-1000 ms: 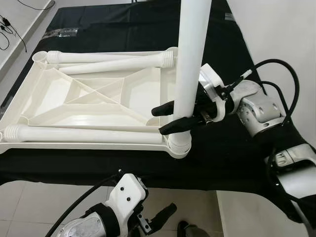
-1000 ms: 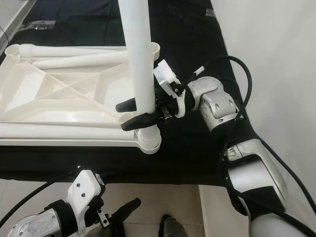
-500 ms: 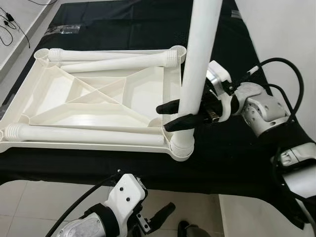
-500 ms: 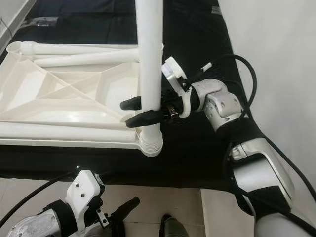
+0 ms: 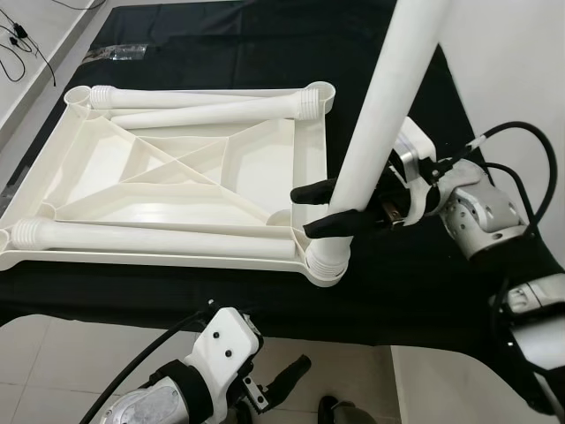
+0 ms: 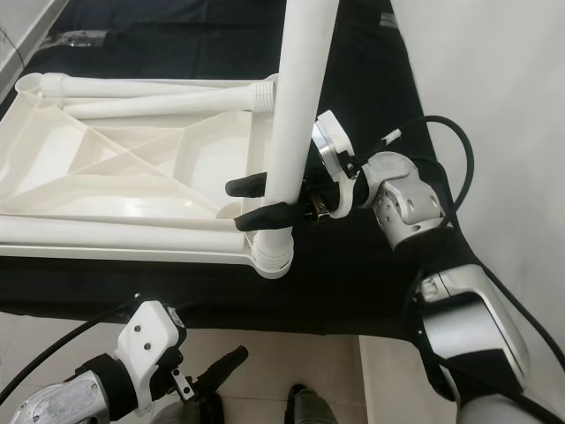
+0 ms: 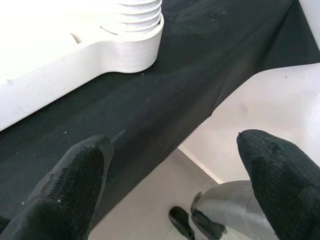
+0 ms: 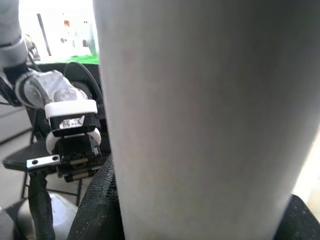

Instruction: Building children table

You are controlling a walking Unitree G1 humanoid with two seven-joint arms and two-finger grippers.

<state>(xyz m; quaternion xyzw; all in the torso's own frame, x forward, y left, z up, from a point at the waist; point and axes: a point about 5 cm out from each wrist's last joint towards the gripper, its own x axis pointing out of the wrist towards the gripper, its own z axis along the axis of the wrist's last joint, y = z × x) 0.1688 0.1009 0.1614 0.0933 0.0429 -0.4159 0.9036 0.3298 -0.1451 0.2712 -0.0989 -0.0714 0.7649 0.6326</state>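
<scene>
My right gripper (image 5: pixel 330 210) pinches the tilted white leg (image 5: pixel 380 132) above the tabletop's (image 5: pixel 177 177) five-o'clock socket (image 5: pixel 325 261); left gripper (image 7: pixel 170 165) spread; no legible writing.

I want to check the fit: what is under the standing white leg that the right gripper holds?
The white leg stands in the ribbed corner socket of the upturned tabletop. The right gripper clasps it just above. Its seated end is hidden.

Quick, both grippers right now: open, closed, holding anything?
Left gripper: open, holding nothing, low beside the black-covered table.
Right gripper: closed on the white table leg standing in the tabletop's corner socket.
</scene>
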